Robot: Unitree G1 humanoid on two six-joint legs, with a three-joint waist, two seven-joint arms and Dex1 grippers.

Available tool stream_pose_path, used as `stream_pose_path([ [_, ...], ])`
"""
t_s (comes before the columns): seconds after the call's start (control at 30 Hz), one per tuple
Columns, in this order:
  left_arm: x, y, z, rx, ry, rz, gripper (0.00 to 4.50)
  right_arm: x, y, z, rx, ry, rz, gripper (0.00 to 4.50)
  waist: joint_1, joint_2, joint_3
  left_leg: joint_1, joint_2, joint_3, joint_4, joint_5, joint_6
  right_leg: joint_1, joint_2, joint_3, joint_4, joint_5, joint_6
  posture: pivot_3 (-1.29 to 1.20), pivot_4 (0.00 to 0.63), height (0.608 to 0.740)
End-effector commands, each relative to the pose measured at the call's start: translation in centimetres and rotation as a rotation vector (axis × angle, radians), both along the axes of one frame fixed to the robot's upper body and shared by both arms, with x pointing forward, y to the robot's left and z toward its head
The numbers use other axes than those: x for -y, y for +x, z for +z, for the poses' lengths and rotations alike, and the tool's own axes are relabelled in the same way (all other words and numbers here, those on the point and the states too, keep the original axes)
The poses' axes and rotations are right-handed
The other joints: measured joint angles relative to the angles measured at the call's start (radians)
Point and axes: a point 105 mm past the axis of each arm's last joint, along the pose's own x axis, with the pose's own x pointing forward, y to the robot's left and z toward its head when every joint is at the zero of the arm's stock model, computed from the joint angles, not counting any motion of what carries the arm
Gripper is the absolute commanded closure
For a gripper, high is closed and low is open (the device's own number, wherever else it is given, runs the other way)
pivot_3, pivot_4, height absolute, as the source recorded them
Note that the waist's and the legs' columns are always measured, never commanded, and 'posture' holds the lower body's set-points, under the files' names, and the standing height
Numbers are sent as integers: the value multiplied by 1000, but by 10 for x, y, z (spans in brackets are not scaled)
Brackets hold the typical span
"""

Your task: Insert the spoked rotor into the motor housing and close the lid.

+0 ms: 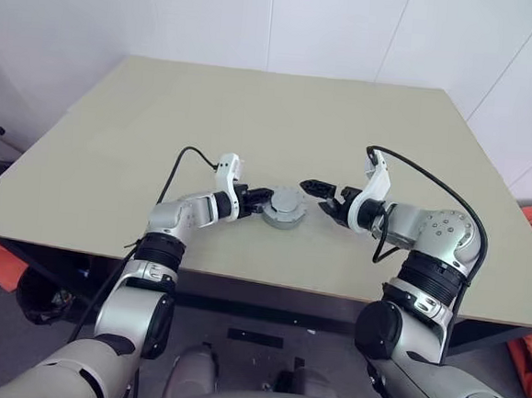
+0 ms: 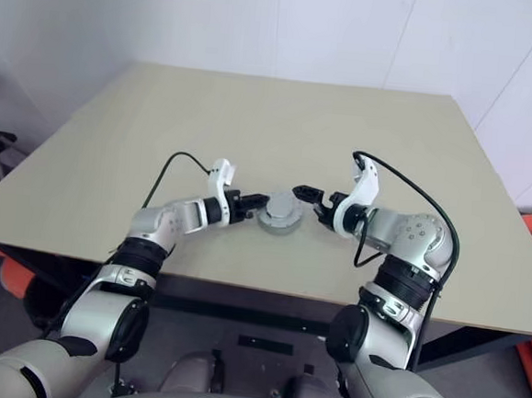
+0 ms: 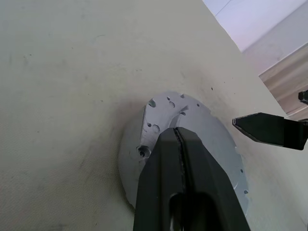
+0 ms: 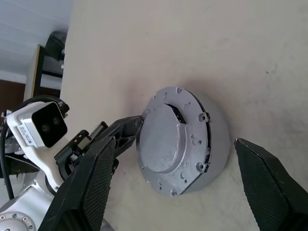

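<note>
The pale beige, flat rectangular worktop [image 1: 253, 124] carries the short round grey metal motor housing [image 1: 285, 209], which sits near the front edge, midway between the two arms. The round grey metal lid [image 4: 169, 139], with a raised centre panel, small screw holes and a notched edge, lies on top of the housing and covers it; the windings and the spoked rotor cannot be seen from any view. The left pincer [image 1: 264, 197] has its two black fingers pressed together with nothing between them. Its tips rest against the left side of the housing at the lid's edge; the left wrist view shows the joined fingers [image 3: 185, 168] lying over the lid's face. The right pincer [image 1: 315, 187] is spread wide and holds nothing. It stands just beside the housing on its right side, apart from it, with its tips pointing towards the housing. In the right wrist view the two black fingers [image 4: 94, 187] stand either side of the housing without touching it. A black cable runs from each wrist back along its arm.
</note>
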Motion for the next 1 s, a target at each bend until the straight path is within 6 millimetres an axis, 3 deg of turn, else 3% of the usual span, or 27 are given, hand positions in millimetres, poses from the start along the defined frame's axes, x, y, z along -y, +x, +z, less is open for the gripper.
stream_pose_path([
  [0.03,6,-4,-1,-4,6,-33,4500,1,-3,-7,-35,16,-4,32,1,0,0,0,0,0,0,0,0,0,0,0,0,1,1,0,0,740],
  [0.27,6,-4,0,-3,6,-34,4500,-5,-7,-21,-117,88,-2,32,1,0,0,0,0,0,0,0,-1,0,0,0,0,1,2,0,0,740],
  [0.7,7,-6,0,-3,5,-38,4500,-22,-5,-9,-129,261,13,32,2,1,0,0,0,0,-1,1,-1,-1,0,0,0,1,2,0,0,740],
  [1.0,9,-7,0,-1,2,-45,4500,-30,-4,-15,-166,360,-43,32,0,1,0,-1,0,0,-2,1,-2,-2,0,0,0,2,4,0,0,740],
])
